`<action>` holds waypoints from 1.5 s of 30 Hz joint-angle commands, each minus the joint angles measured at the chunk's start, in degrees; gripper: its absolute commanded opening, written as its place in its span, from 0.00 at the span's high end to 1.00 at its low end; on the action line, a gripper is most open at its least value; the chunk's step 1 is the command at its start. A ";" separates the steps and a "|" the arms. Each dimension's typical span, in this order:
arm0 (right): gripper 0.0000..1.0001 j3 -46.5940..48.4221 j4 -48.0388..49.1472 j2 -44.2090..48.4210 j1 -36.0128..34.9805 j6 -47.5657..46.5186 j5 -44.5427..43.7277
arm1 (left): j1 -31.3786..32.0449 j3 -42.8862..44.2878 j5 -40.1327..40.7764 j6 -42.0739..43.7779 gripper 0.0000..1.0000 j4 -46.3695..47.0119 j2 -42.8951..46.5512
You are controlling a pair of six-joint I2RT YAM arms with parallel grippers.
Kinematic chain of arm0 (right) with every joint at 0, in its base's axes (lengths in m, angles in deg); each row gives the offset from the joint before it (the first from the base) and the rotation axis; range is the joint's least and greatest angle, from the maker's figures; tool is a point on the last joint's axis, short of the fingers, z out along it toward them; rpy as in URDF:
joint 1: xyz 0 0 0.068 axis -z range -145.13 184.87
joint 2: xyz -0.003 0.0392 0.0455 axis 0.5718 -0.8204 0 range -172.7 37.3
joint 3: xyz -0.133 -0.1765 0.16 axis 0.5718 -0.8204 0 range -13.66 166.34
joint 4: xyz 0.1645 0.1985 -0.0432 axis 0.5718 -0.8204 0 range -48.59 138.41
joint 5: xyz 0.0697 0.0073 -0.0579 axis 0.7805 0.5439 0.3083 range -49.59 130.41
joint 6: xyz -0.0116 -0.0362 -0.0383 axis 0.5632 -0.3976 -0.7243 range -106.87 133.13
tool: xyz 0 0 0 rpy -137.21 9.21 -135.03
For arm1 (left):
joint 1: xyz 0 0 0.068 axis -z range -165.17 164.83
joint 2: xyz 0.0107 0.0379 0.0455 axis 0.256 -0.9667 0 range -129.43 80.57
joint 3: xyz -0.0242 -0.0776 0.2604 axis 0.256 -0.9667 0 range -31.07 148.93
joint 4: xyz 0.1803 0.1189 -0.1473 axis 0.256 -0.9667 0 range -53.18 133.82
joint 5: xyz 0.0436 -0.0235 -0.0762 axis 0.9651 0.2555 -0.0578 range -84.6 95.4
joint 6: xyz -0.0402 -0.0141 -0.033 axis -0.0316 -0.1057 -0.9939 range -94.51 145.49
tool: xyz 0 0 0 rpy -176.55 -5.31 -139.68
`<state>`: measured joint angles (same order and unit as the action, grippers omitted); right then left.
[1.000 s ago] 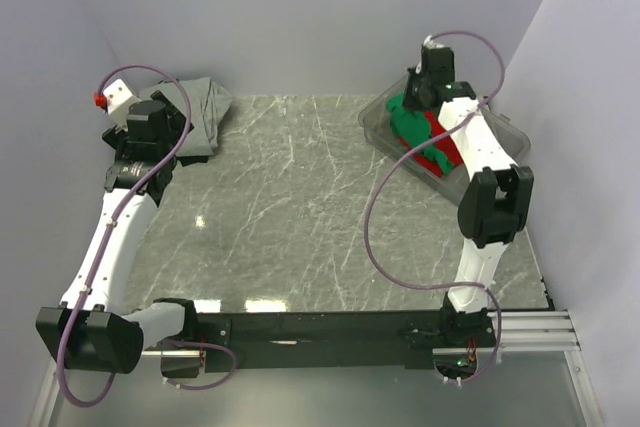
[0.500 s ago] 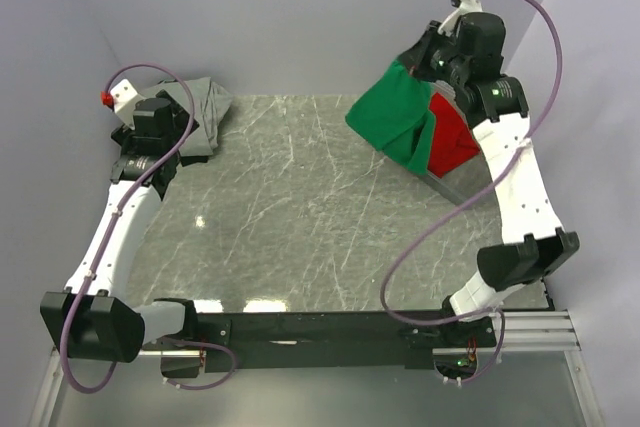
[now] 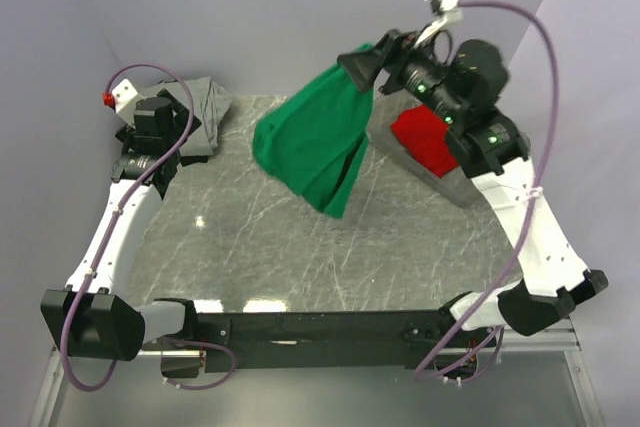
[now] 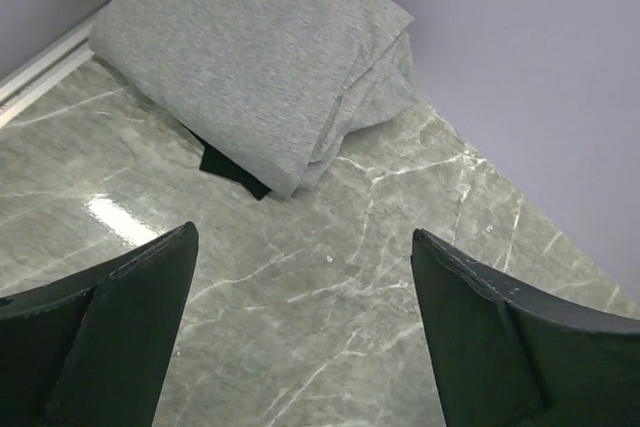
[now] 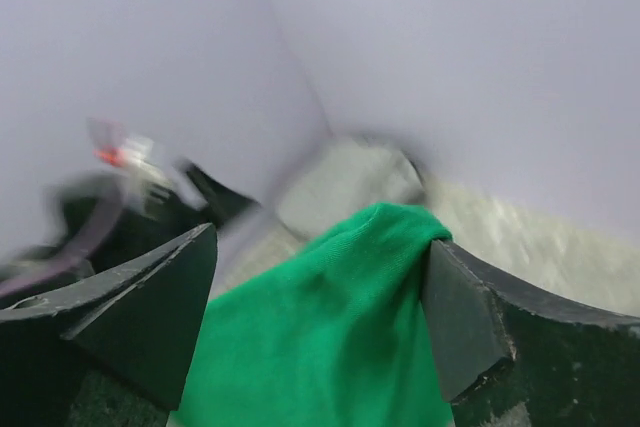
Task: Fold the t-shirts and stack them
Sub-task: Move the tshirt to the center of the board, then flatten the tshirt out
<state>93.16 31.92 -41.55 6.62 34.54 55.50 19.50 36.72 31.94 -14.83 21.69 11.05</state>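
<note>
The bright green t-shirt (image 3: 310, 147) hangs in the air over the middle of the table, spread and trailing from my right gripper (image 3: 362, 62). In the right wrist view the jaws of that gripper (image 5: 320, 237) stand wide apart, and the green t-shirt (image 5: 330, 347) lies between them, draped against the right finger. The red t-shirt (image 3: 425, 142) lies in the clear bin (image 3: 470, 182). Folded in the far left corner is the grey t-shirt (image 3: 210, 107) (image 4: 260, 57). My left gripper (image 3: 180, 122) (image 4: 302, 232) hovers open just short of it, over bare table.
Walls close in the table at the back, left and right. A dark scrap (image 4: 232, 169) pokes out from under the grey t-shirt's near edge. The right arm reaches high across the bin.
The right arm has pulled the green t-shirt out of the bin and swung it up and leftward. Its jaws, shut before, now stand apart. The left arm has barely moved.
</note>
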 commanded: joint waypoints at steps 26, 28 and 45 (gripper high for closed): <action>0.22 -45.73 -14.19 -10.37 2.50 -7.61 -12.47 | 17.21 -6.89 -31.10 4.28 0.28 6.92 -19.92; 0.23 -48.19 -13.22 -9.31 2.41 -6.65 -11.05 | 18.00 -5.40 -34.70 4.37 0.30 6.58 -23.02; 0.26 -51.98 -6.36 -8.25 -8.22 -1.72 -2.79 | 20.64 -4.86 -49.22 1.03 0.48 9.47 -35.95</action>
<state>41.25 21.87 -49.25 -0.02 31.02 51.26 39.28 30.56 -13.21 -12.27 29.44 -23.83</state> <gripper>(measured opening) 0.740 0.539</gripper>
